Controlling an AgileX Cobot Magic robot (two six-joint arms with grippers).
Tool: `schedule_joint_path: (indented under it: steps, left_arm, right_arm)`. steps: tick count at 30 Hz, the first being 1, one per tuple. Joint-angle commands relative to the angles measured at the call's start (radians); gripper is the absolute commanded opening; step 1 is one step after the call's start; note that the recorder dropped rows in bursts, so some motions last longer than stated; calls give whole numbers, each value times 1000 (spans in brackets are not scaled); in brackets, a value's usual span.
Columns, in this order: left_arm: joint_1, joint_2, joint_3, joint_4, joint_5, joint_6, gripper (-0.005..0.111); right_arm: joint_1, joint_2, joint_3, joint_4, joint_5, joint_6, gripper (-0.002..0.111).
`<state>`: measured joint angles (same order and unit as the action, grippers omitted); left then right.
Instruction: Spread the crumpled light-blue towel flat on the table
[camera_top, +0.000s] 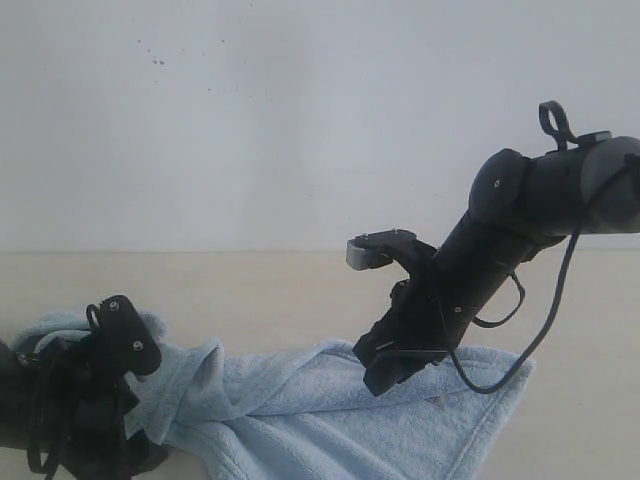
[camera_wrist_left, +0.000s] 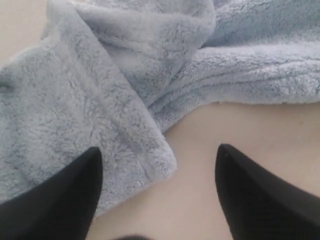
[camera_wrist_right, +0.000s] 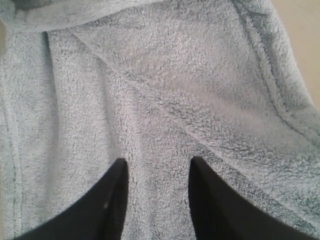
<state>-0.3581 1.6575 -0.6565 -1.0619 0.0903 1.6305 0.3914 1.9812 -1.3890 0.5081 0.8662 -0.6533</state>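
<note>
Here: on table (camera_top: 300, 285), towel (camera_top: 330, 410) w/ long axis L–R, bunched end nearest left gripper (camera_wrist_left: 158, 149) (wide open, empty, astride folded corner), flatter end under right gripper (camera_wrist_right: 158, 161) (part-open, empty).

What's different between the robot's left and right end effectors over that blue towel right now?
The left end effector has its fingers spread wide; the right end effector holds them closer together. The left one sits over an edge of the towel, with bare table beneath one finger; the right one has only towel under it. Both are black, with pointed fingers, and neither grips anything.
</note>
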Motion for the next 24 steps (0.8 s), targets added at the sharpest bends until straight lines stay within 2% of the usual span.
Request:
schedule_joint_path:
  steps: [1, 7, 14, 20, 24]
  left_arm:
    - [-3, 38, 5, 4, -27, -15, 61]
    - [-3, 76, 5, 4, -90, -19, 58]
    - [-3, 98, 5, -3, -90, -33, 57]
    - [-3, 92, -42, -3, -15, -179, 57]
    - [-3, 92, -64, -24, -17, -311, 57]
  right_arm:
    - [1, -5, -5, 2, -6, -10, 38]
    - [1, -5, -5, 2, -20, -10, 38]
    - [1, -5, -5, 2, -31, -12, 38]
    - [1, -5, -5, 2, -30, -12, 38]
    - [1, -5, -5, 2, -30, -12, 38]
